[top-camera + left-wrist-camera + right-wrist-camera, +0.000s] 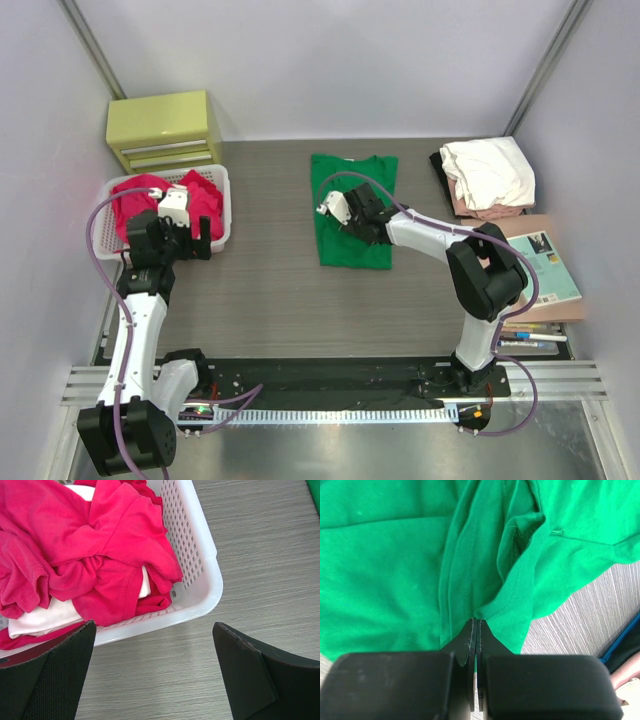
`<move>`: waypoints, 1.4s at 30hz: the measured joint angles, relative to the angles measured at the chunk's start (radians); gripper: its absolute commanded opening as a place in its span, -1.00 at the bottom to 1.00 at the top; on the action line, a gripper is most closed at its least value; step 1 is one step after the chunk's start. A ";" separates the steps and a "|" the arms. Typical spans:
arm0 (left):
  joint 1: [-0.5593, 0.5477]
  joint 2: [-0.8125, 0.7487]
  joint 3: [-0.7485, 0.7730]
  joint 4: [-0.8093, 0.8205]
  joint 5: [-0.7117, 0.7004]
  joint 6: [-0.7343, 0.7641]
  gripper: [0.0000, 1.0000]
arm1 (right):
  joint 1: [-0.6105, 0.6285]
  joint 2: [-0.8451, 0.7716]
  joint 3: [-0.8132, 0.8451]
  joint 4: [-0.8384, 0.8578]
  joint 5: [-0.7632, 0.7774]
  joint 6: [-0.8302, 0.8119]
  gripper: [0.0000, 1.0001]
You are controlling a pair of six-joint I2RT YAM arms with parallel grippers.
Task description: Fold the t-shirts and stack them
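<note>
Right gripper tight on green t-shirt — collar far

- White cloth in the basket: mostly buried under red shirts.
- Green shirt right of the basket: middle hidden behind the right arm.
- Pile far right of the basket: lower shirts mostly covered.

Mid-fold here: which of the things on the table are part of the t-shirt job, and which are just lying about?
Job:
green t-shirt, mid-table
red t-shirts and white t-shirt, crumpled together
folded stack, white on top

Lying about:
white basket holding the crumpled ones
yellow-green drawer unit
teal book
</note>
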 measured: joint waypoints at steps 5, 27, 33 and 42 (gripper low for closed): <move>0.000 0.000 0.000 0.000 0.004 0.002 1.00 | -0.008 -0.004 -0.012 0.023 0.019 -0.015 -0.98; 0.000 0.002 0.000 -0.008 0.015 0.007 0.99 | -0.157 0.193 0.214 0.134 0.172 -0.061 0.64; 0.000 0.004 0.000 -0.009 0.019 0.013 1.00 | -0.150 0.152 0.125 0.172 0.187 -0.039 0.76; 0.000 0.008 0.000 -0.014 0.024 0.017 1.00 | -0.124 -0.133 -0.010 0.190 0.216 0.025 -0.96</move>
